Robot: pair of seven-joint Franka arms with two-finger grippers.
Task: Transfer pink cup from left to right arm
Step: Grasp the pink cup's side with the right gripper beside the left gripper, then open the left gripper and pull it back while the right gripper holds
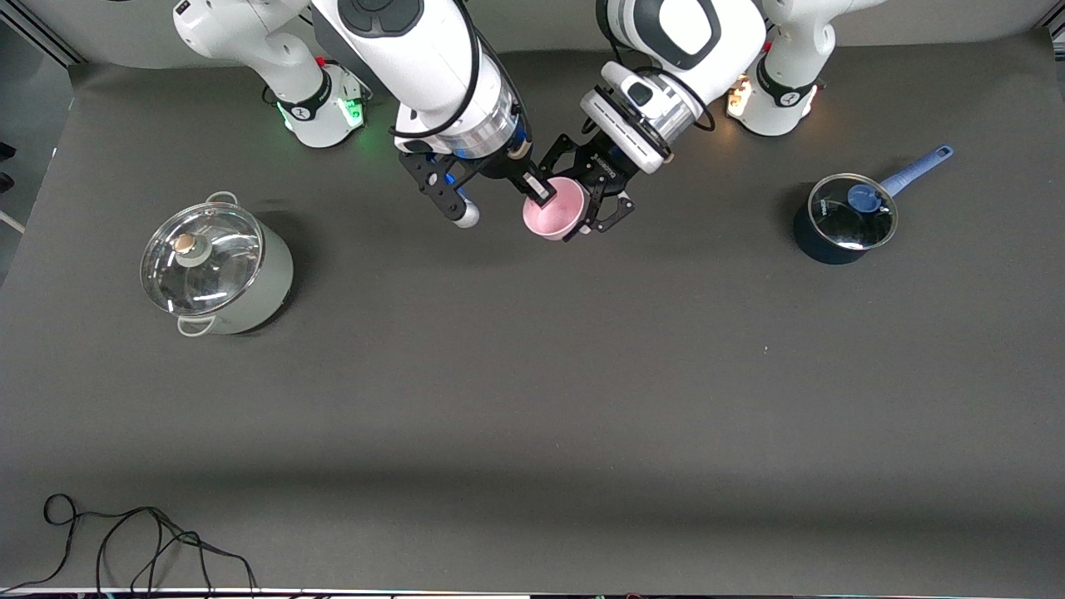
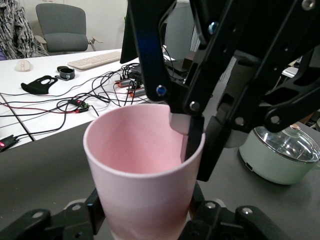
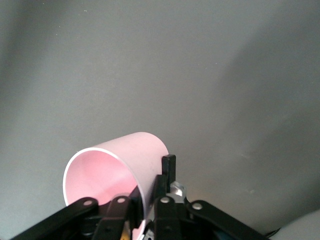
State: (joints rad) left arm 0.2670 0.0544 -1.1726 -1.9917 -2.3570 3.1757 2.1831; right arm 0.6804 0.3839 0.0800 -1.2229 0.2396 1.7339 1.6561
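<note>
The pink cup [image 1: 556, 218] hangs tilted above the table between the two arm bases, its mouth facing up. My left gripper [image 1: 582, 201] is shut on the cup's lower body, a black linkage finger on each side [image 2: 145, 215]. My right gripper [image 1: 538, 188] is shut on the cup's rim: one blocky finger reaches inside the mouth and the other presses the outer wall [image 2: 197, 150]. In the right wrist view the cup's wall [image 3: 145, 155] stands pinched between my right gripper's [image 3: 150, 192] two fingers. Both grippers hold the cup [image 2: 145, 175] at once.
A pale green pot with a glass lid [image 1: 218, 268] stands toward the right arm's end of the table. A dark blue saucepan with a glass lid and blue handle [image 1: 844, 218] stands toward the left arm's end. A black cable [image 1: 141, 532] lies at the table's near edge.
</note>
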